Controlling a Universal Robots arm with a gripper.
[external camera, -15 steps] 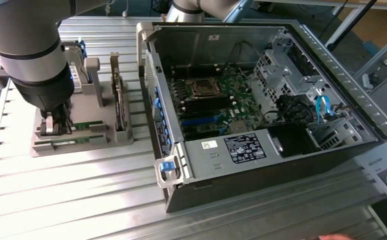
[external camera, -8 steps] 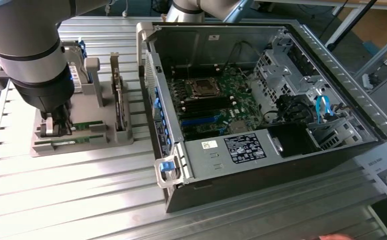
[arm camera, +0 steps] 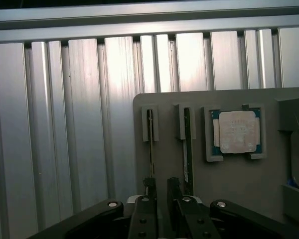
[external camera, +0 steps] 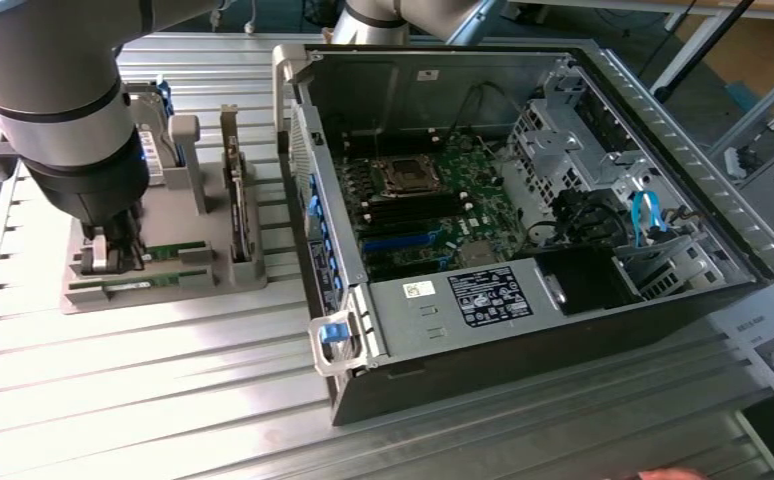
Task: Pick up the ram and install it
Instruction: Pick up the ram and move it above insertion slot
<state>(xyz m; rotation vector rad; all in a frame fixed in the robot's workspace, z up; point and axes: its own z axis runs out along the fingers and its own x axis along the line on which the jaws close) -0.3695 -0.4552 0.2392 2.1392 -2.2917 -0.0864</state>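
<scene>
Gripper (arm camera: pixel 161 188), jaws apart and empty, hangs over the ram (arm camera: pixel 150 144) in the grey holder's (arm camera: pixel 239 184) edge slot. Pick-up stage, I judge; closing needs the stick centred between them.

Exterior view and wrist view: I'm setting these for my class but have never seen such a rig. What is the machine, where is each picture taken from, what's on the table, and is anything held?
The machine is a robot arm ending in a gripper. The exterior view comes from a camera standing off the arm; the wrist view from one on the wrist, looking down past the gripper. On the metal table sit a grey holder and an open computer case. The holder keeps two thin boards on edge in slots, both greenish and apparently ram, beside a square silver processor chip. The gripper is open, low over the holder by the boards' ends, holding nothing.
</scene>
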